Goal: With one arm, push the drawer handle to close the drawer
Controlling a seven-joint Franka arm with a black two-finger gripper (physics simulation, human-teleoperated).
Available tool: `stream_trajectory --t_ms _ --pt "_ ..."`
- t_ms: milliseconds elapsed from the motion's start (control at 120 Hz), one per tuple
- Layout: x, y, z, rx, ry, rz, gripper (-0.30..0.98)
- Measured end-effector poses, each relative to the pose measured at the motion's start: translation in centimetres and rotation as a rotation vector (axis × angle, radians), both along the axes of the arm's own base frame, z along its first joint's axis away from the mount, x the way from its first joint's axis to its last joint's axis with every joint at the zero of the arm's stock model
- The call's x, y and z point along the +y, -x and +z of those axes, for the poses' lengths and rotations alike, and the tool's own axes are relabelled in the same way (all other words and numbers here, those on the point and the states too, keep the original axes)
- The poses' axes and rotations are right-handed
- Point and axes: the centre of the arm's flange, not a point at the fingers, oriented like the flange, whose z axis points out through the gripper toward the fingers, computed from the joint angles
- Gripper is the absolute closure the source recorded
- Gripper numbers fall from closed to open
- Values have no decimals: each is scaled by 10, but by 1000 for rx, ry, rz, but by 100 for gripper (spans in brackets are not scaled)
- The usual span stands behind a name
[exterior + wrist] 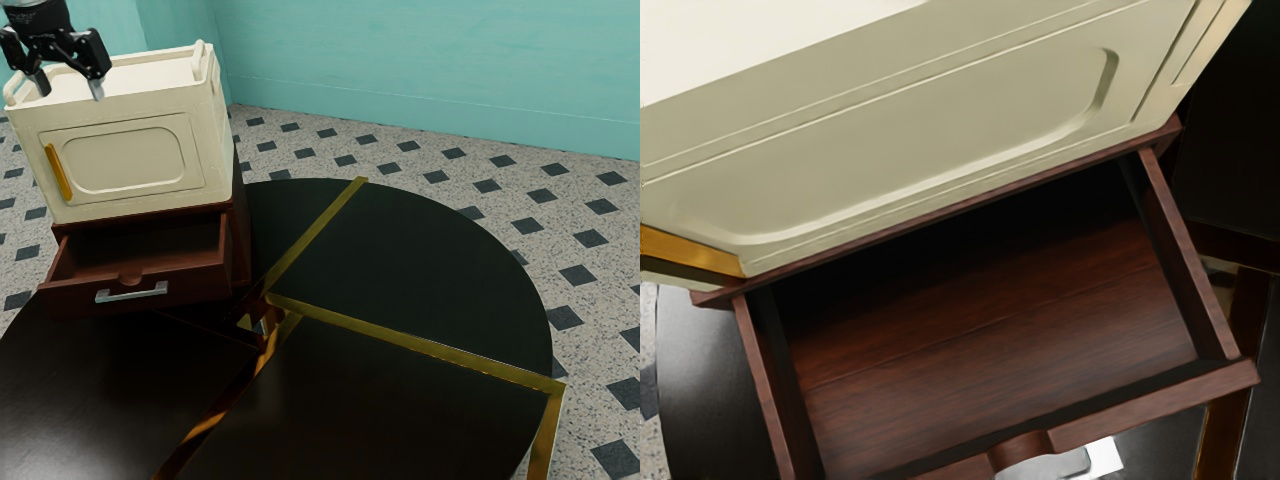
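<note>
I have the gripper [70, 88] spread wide and empty, up by the cream cabinet [125, 155]. The silver bar handle [132, 292] sits well below it, lengthwise across the open drawer's front [197, 284].

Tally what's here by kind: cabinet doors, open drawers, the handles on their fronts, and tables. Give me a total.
Cabinet doors: 1, the cream door
Open drawers: 1, the red-brown drawer
Front handles: 2, the gold handle and the silver handle
Tables: 1, the dark round table
Total: 5
</note>
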Motion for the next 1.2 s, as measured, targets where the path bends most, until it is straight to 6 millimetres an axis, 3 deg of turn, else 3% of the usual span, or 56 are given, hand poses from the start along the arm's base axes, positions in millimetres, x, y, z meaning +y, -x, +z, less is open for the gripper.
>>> stream_trajectory --t_ms 83,100,167,217,292,350,408,433,500,542,575,633,725,842,917,1025,1200 --pt "8 3 0 0 3 17 2" --pt "9 6 7 -13 1 19 2" --pt "0 49 97 -181 -15 9 2" --pt "-19 69 130 -242 -15 -26 2" --pt "-46 76 145 -264 -10 -83 2" --pt "-56 77 141 -245 -1 -101 2" --pt "-66 72 121 -189 17 -122 2" --pt "-66 78 108 -156 36 -132 2" --pt "-65 137 63 -86 70 -138 2" --pt "-71 174 14 -29 77 -138 2" --pt "-86 200 -37 22 68 -149 2" --pt "-107 227 -116 98 57 -139 2" --pt "-112 234 -218 195 134 -83 2" --pt "-116 203 -293 252 198 -57 2" --pt "-109 170 -322 260 217 -14 2" --pt "-101 127 -330 213 204 40 2" --pt "-93 104 -333 127 163 116 2"
